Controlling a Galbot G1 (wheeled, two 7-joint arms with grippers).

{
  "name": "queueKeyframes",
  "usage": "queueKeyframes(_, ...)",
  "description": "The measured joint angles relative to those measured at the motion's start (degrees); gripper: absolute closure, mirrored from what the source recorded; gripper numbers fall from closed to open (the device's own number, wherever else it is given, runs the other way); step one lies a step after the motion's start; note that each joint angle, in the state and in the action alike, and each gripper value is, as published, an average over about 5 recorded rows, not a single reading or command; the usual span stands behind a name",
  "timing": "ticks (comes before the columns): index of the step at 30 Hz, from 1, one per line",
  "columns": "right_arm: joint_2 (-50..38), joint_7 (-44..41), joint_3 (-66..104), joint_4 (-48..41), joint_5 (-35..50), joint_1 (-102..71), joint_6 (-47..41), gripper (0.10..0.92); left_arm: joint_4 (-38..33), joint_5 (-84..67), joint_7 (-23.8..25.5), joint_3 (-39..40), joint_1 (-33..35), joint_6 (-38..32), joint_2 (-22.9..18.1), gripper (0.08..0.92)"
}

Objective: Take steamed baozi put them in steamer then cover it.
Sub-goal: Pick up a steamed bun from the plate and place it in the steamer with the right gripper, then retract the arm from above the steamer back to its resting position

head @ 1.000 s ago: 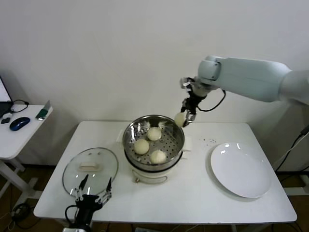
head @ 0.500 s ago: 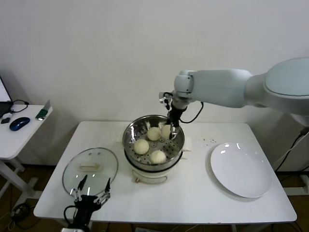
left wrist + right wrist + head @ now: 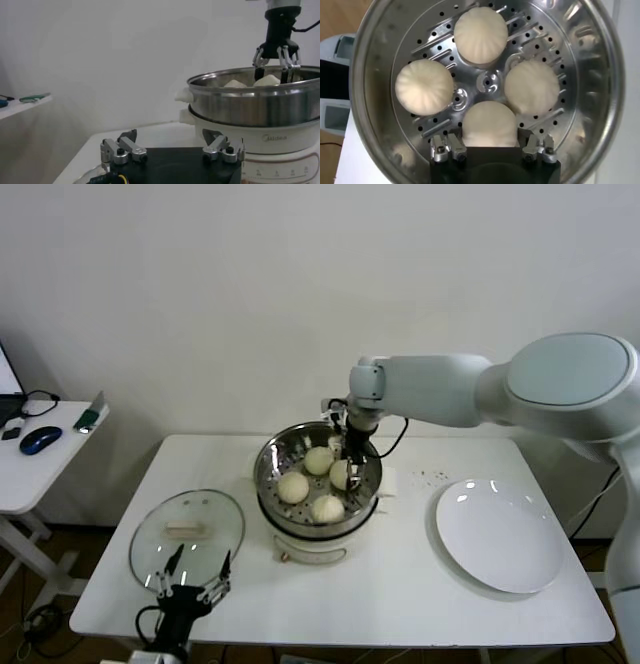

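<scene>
Right hand (image 3: 349, 469) down inside steamer (image 3: 271, 484), fingers either side of fourth baozi (image 3: 490, 123), which sits on perforated tray; grip looks slack, contact unclear. Three other baozi (image 3: 293, 487) on same tray, close around centre. Left hand (image 3: 190, 582) parked well above front tabletop (image 3: 400, 584) edge, fingers spread, holding nothing. Glass cover (image 3: 187, 529) flat on tabletop left of steamer. White plate (image 3: 500, 534) right.

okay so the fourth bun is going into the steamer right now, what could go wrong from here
1. The right gripper straddles the fourth cream-white dough bun, packed against its neighbours on the shiny steel steamer's perforated tray; a sticky release might drag or nudge them.
2. The clear glass lid with its cream bar handle lies flat beside the open left gripper at the table edge; a poor handle grasp could slide it off.
</scene>
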Motion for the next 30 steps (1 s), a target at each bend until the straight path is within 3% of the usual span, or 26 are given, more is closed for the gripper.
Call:
queueKeyframes(9, -0.17, 0.41, 0.36, -0.07, -0.14, -0.17, -0.54, 0.209, 0.17, 0.01, 0.01, -0.03, -0.24, 0.02, 0.32, 0.177)
queueKeyframes(20, -3.49, 0.29, 2.27, 2.54, -0.44, 2.29, -0.25, 0.203, -0.4, 0.33, -0.14, -0.13, -0.62, 0.35, 0.3, 0.177)
queueKeyframes(30, -14.35, 6.35, 8.01, 8.39, 1.45, 5.03, 3.47, 0.203, 0.32, 1.9, -0.94, -0.46, -1.9, 0.59, 0.33, 0.177)
